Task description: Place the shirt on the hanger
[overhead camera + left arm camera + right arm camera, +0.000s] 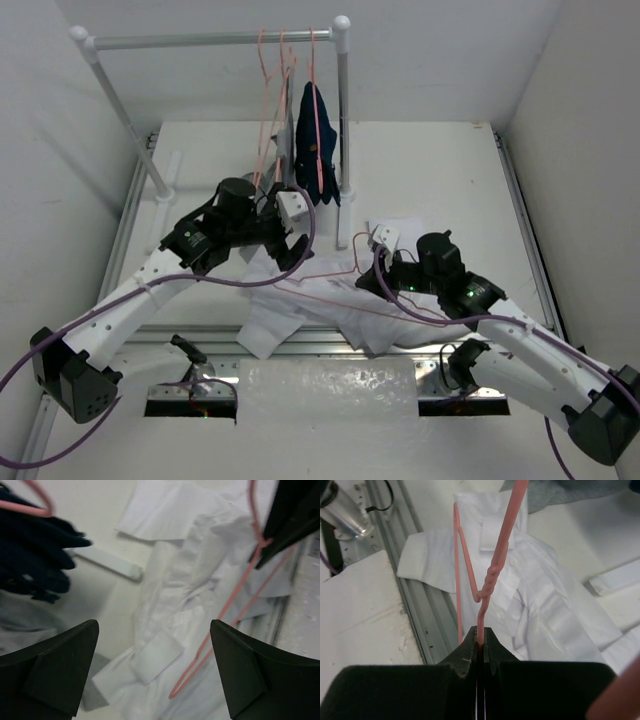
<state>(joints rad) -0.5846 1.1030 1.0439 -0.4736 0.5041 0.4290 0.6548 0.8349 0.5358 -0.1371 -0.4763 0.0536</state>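
The white shirt (300, 305) lies crumpled on the table near the front edge. It also shows in the left wrist view (185, 580) and in the right wrist view (545, 600). My right gripper (368, 272) (480, 631) is shut on the neck of a salmon-pink wire hanger (490, 580), just below its twist. The hanger (330, 272) stretches over the shirt, and its lower loop shows in the left wrist view (225, 615). My left gripper (290, 248) (155, 680) is open and empty above the shirt's cuff end, left of the hanger.
A white tube rail (210, 40) at the back carries several pink hangers (275, 90), a navy-blue garment (318, 140) (35, 555) and a grey garment (25, 625). A metal track (415, 610) and a white foam pad (330, 390) line the table's front edge.
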